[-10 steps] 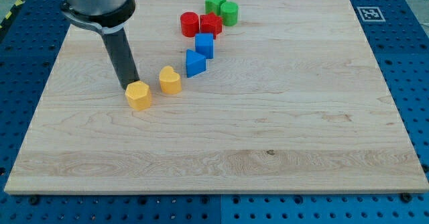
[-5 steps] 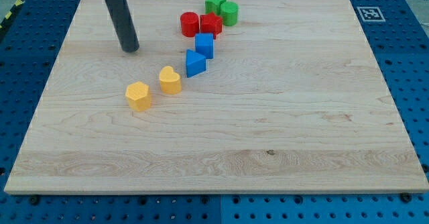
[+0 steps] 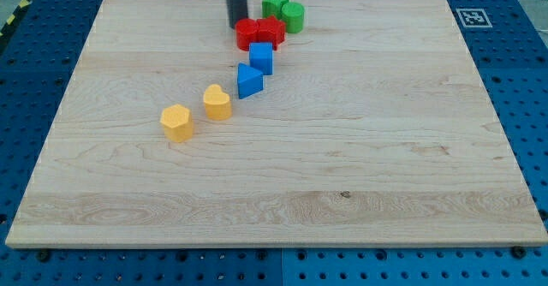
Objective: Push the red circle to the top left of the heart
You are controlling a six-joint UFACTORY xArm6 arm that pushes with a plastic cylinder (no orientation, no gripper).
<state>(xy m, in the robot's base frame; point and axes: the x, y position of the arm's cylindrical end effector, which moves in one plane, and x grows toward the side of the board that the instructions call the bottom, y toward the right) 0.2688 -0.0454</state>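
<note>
The red circle lies near the view's top, pressed against a second red block on its right. My tip touches the red circle's upper left edge. The yellow heart sits well below, towards the view's lower left of the red circle. The rod rises out of the view's top.
A yellow hexagon lies left of and below the heart. A blue cube and a blue triangle lie between the heart and the red blocks. A green star and a green circle sit at the top.
My tip moved from beside the yellow hexagon up and to the right, to the red circle. The red circle shifted slightly right and down against the other red block.
</note>
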